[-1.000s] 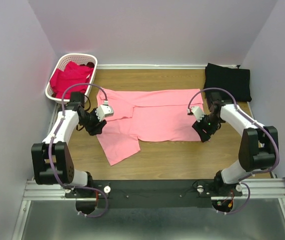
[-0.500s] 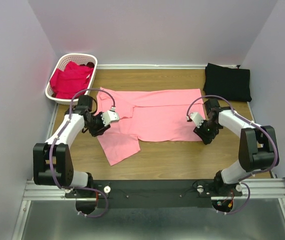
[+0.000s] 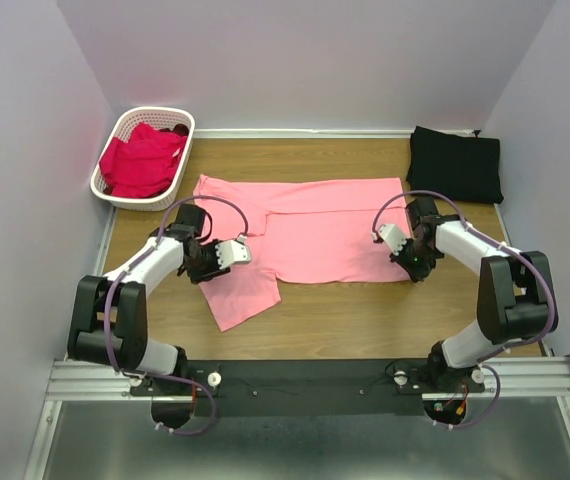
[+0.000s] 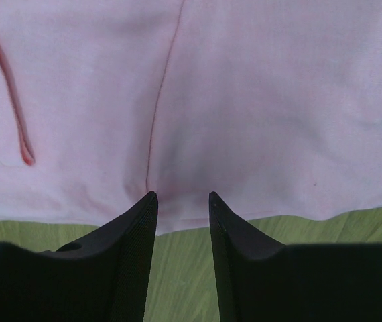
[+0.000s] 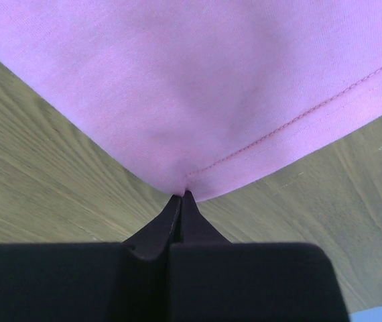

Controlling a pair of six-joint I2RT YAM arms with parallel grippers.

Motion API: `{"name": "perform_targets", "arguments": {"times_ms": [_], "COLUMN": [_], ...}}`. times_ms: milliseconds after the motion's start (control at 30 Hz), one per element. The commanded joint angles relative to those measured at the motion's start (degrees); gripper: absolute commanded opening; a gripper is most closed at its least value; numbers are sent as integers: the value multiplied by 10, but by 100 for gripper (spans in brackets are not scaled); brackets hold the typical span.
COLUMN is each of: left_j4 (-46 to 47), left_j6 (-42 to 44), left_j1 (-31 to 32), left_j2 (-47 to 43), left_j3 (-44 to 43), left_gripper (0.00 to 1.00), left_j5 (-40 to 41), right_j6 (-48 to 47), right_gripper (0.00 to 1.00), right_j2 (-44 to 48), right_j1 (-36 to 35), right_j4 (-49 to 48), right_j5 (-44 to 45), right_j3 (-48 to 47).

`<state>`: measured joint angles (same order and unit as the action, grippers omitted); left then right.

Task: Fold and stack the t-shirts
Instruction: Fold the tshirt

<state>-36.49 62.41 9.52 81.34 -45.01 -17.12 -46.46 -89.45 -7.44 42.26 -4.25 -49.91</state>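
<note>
A salmon-pink t-shirt (image 3: 315,235) lies spread flat across the middle of the table. My right gripper (image 5: 183,196) is shut on its hemmed corner (image 5: 244,161) at the shirt's near right end (image 3: 412,270). My left gripper (image 4: 181,201) stands open low over the wood, its fingertips (image 4: 149,201) just reaching the shirt's left edge (image 4: 177,221) beside a seam; in the top view the left gripper (image 3: 211,272) sits at the shirt's left side. A folded black t-shirt (image 3: 455,163) lies at the back right. Magenta-red t-shirts (image 3: 143,158) are heaped at the back left.
The white slotted basket (image 3: 155,112) holding the red shirts stands in the back left corner. Walls close in the table on three sides. Bare wood (image 3: 365,315) shows between the pink shirt and the arm bases.
My right gripper has closed on the shirt's corner. My left arm has swung in and toward the near side to the shirt's left edge, jaws slightly narrower.
</note>
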Motion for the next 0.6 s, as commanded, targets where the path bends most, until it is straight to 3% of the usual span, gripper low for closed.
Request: {"name": "perform_targets", "arguments": {"times_ms": [0,200,267,367,433,567], "left_j4": [30,30,30,14,4,-46], "left_j6": [17,26,29,37,41,40], "left_j1": [7,10,10,9,10,9], "left_j2": [18,51,58,51,27,-19], "left_j3": [26,43,48,55,59,52], "left_gripper": [45,48,40,10,0,0], "left_j5": [39,53,56,51,46,33], "right_j6": [1,1,1,1,0,-3], "right_gripper": [0,1,0,0,1,1], "right_j2": [-5,-11,-10,4,16,60], "right_j1": [-4,-3,-2,-2,-3,-3], "right_j4": [-11,-10,-10,-4,0,26], "right_j5": [15,20,21,25,29,35], "right_j3": [6,3,3,6,10,20]}}
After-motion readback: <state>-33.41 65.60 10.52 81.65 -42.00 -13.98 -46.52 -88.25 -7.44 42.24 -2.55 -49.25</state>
